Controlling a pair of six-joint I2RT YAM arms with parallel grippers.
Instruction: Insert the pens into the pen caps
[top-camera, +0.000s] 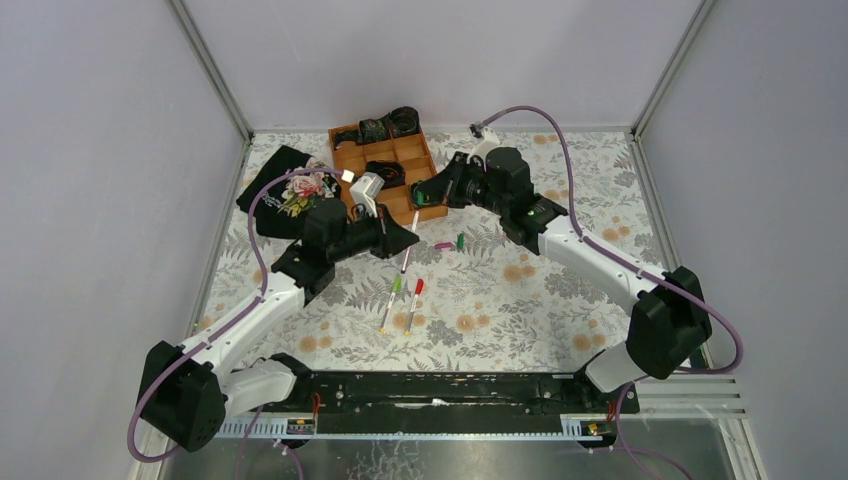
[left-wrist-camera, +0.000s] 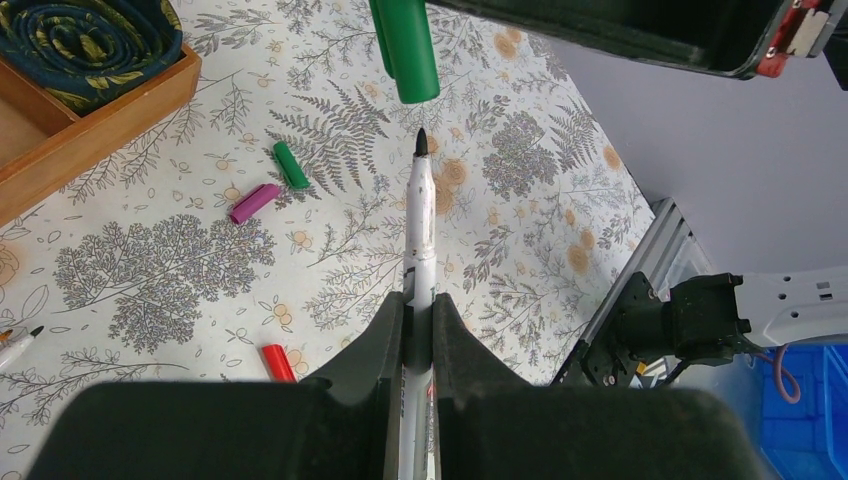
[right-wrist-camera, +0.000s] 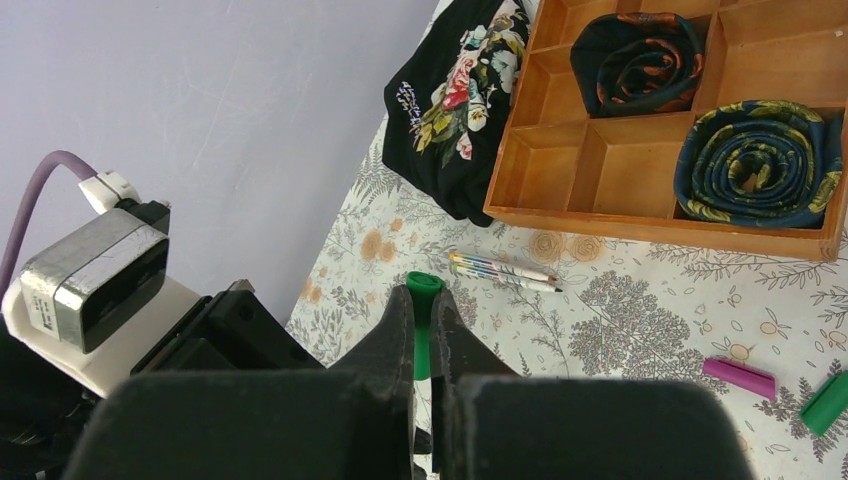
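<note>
Up close, the left claw (left-wrist-camera: 418, 312) is clamped on a pen (left-wrist-camera: 420, 215), black tip just short of the dark green cap (left-wrist-camera: 405, 50); right claw (right-wrist-camera: 423, 305) pinches that cap; both arms reach inward, claws facing over the table (left-wrist-camera: 150, 270); magenta cap (left-wrist-camera: 254, 203) lies loose.

- Our left arm (top-camera: 250, 310) stretches from the near edge of the table (top-camera: 520, 310) toward its middle, left gripper (left-wrist-camera: 418, 305) clamped on a pen (left-wrist-camera: 420, 220).
- Our right arm (top-camera: 590, 255) runs up the right side, wrist turned left, right gripper (right-wrist-camera: 422, 300) pinching a green cap (right-wrist-camera: 424, 285), facing the left one closely.
</note>
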